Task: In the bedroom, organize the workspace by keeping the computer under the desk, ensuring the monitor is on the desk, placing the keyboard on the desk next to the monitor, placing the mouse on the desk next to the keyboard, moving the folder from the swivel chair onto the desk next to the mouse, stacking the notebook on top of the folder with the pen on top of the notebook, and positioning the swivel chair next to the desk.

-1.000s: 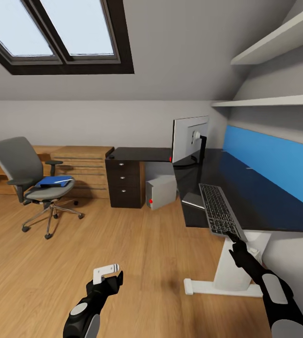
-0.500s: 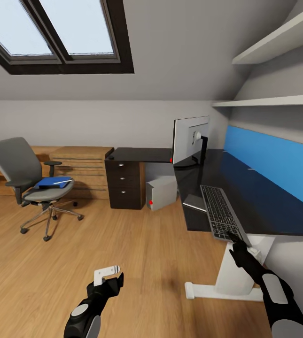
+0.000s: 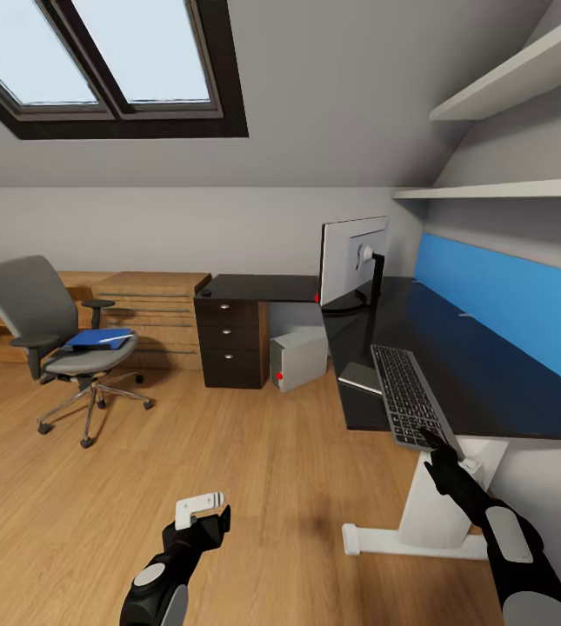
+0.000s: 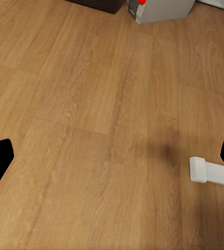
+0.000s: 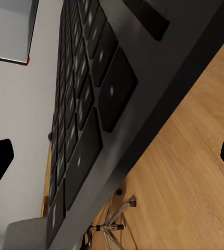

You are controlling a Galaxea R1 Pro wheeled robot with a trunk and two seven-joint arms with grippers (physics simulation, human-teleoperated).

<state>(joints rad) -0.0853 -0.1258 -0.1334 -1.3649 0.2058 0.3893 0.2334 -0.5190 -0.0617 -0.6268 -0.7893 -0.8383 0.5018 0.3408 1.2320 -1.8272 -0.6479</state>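
Keyboard [image 3: 410, 405] overhanging desk [image 3: 489, 374] edge

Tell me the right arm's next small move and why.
Probably ease the right gripper forward to close on the keyboard, then slide it toward the monitor. The keyboard overhangs the desk edge, far from the monitor, and the open fingers sit right at its near end.

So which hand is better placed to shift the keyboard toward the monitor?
Right. The right hand is at the keyboard near the desk edge, fingers spread; the left hand hangs over bare floor.
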